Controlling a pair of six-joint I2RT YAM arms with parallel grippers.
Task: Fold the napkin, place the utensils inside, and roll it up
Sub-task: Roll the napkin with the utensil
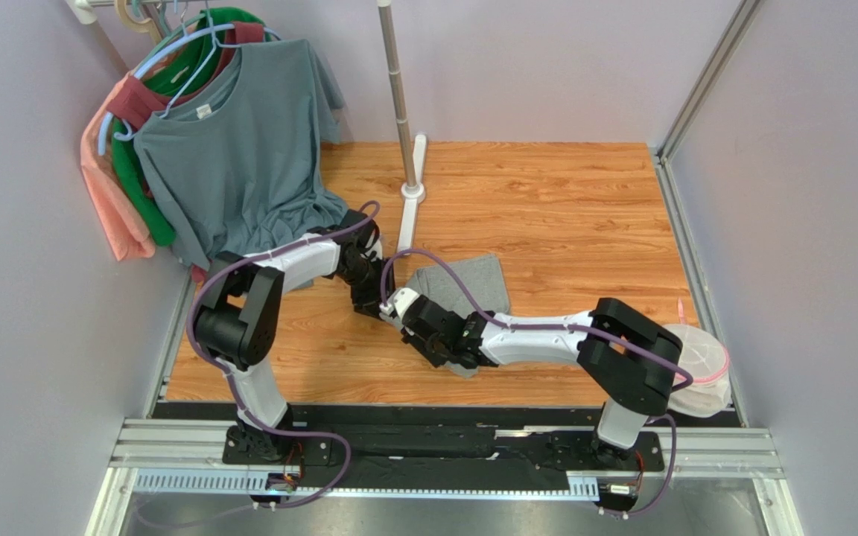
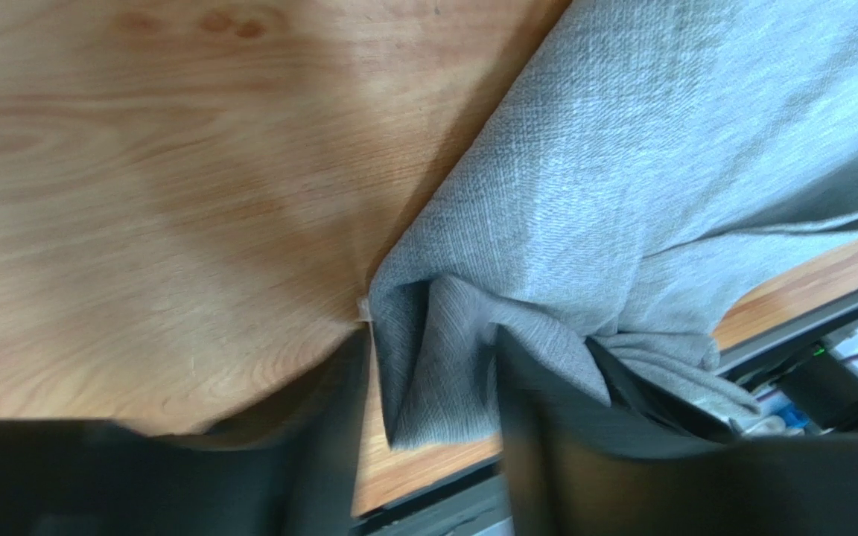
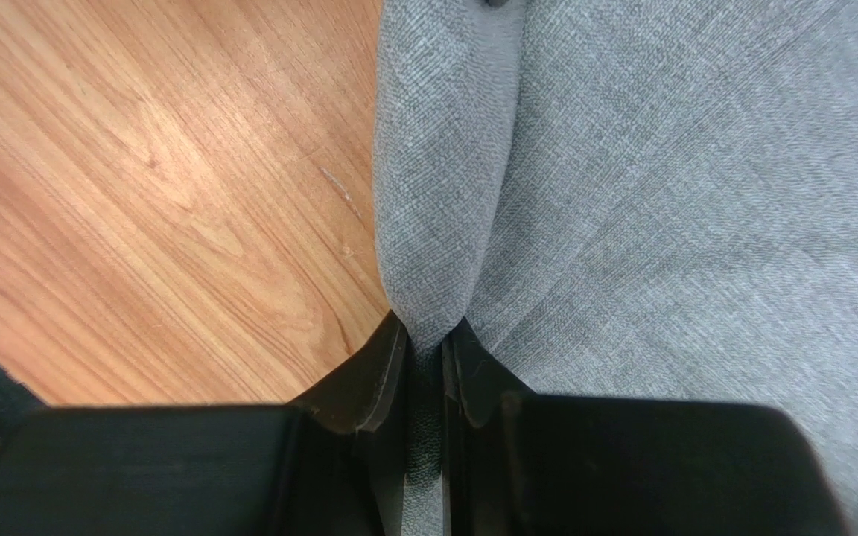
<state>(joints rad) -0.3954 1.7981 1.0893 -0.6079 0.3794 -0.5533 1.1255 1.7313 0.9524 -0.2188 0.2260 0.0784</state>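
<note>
The grey napkin [image 1: 476, 281] lies bunched on the wooden table [image 1: 557, 212], partly under both arms. My right gripper [image 3: 428, 335] is shut on a raised fold of the napkin [image 3: 669, 201] at its left edge. My left gripper [image 2: 428, 344] stands open, and a creased corner of the napkin [image 2: 624, 190] hangs loose between its fingers. In the top view the left gripper [image 1: 385, 304] and the right gripper [image 1: 420, 322] sit close together at the cloth's near left side. The utensils are out of view.
Several T-shirts [image 1: 232, 156] hang on a rack at the back left, reaching down to the table. A metal pole on a white foot [image 1: 409, 168] stands just behind the napkin. A pale pink-rimmed container [image 1: 700, 363] sits by the right arm's elbow.
</note>
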